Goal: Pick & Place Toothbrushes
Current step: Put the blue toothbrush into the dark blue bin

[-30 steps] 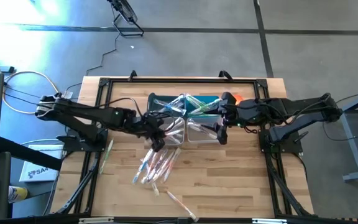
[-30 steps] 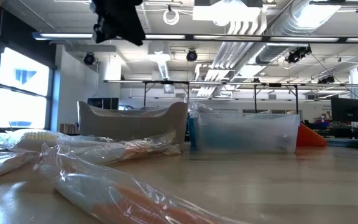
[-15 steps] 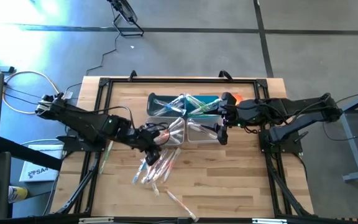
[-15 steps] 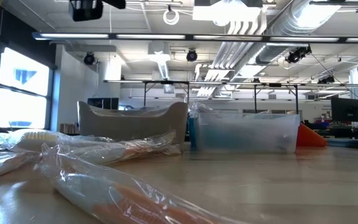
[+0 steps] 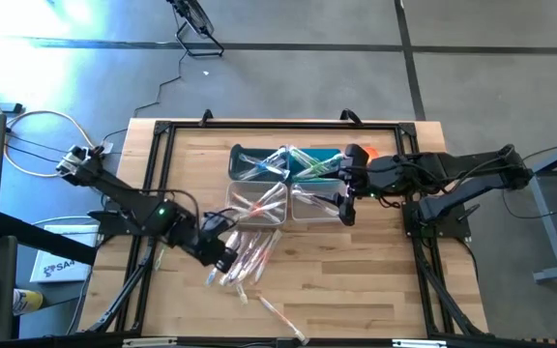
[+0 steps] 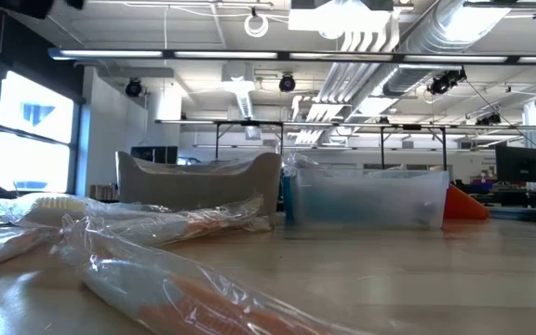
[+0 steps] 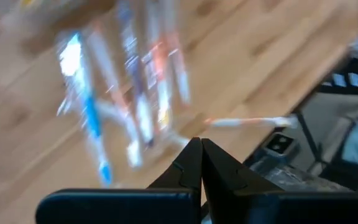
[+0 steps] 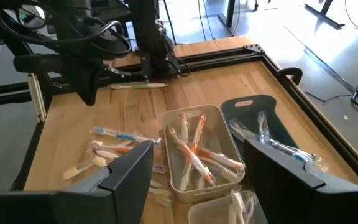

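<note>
Pale wood planks make up the counter (image 5: 356,280), and on it a loose heap of toothbrushes (image 5: 245,259) in clear wrappers lies just beside the left gripper (image 5: 223,259), spreading away from its tips toward the middle of the counter. The left gripper is clenched with nothing between its fingers (image 7: 211,168); in its wrist view the two dark tips meet in a point above the wood, and the blurred blue, orange and white handles fan out just ahead of them. One stray toothbrush (image 5: 282,319) lies apart, past the heap near the counter's front edge, and a green-handled one (image 5: 165,240) lies on the far side of the left arm. The right gripper (image 5: 344,200) hangs with its fingers spread wide and empty over a clear bin (image 8: 194,149) next to the one that holds orange-handled toothbrushes; just beside that bin a dark teal bin (image 8: 267,130) holds more. In the low view, wrapped toothbrushes (image 6: 156,270) fill the foreground, with the bins standing behind them.
</note>
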